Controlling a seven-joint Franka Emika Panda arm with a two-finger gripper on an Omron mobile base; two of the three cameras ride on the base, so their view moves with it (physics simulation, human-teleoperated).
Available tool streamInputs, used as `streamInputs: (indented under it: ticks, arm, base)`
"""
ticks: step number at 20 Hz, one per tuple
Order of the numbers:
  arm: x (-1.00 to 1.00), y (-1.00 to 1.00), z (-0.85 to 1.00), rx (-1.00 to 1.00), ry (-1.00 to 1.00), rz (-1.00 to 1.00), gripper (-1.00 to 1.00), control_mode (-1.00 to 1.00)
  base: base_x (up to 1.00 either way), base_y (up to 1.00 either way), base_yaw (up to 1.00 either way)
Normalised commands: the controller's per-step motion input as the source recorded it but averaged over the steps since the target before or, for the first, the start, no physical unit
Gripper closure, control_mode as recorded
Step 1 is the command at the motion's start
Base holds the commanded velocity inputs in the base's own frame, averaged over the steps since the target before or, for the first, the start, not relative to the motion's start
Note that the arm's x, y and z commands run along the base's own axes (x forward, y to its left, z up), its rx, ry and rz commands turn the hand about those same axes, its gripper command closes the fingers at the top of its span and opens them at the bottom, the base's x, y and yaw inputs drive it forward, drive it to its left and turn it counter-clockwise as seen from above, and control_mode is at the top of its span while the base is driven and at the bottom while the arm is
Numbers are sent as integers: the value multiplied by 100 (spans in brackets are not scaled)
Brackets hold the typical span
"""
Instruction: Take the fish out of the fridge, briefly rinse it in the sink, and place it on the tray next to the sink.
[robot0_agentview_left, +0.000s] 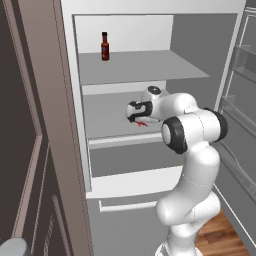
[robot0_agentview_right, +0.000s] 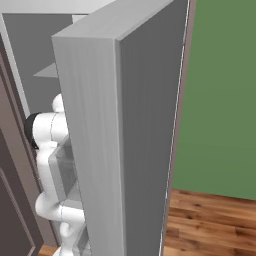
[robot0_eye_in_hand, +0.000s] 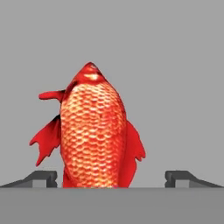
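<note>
The red-orange scaly fish (robot0_eye_in_hand: 92, 131) lies on the pale grey fridge shelf (robot0_eye_in_hand: 175, 87), its head pointing away from the hand. My gripper (robot0_eye_in_hand: 111, 179) hangs straight over it, open, with one dark fingertip (robot0_eye_in_hand: 41, 178) on each side and a clear gap between each tip and the fish's body. From the left base camera, the gripper (robot0_agentview_left: 136, 118) reaches into the middle shelf of the open fridge (robot0_agentview_left: 120, 80), and a bit of the red fish (robot0_agentview_left: 142, 123) peeks out just under it. Sink and tray are out of view.
A dark red sauce bottle (robot0_agentview_left: 105, 46) stands on the shelf above. The open fridge door (robot0_agentview_right: 120, 140) with its bins stands to the arm's right. A brown wooden cabinet (robot0_agentview_left: 25, 150) flanks the left. Wooden floor (robot0_agentview_right: 210, 220) lies below.
</note>
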Motion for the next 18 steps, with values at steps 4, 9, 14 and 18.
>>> streamInputs:
  ticks: [4, 9, 14, 18]
  arm:
    - [9, 1, -13, 0, 1, 0, 100, -100]
    - [0, 0, 0, 0, 0, 0, 100, -100]
    - [0, 0, 0, 0, 0, 0, 100, -100]
    - [-19, 3, 4, 0, -2, -1, 100, -100]
  base:
    - [0, 0, 0]
    - [0, 0, 0]
    - [0, 0, 0]
    - [0, 0, 0]
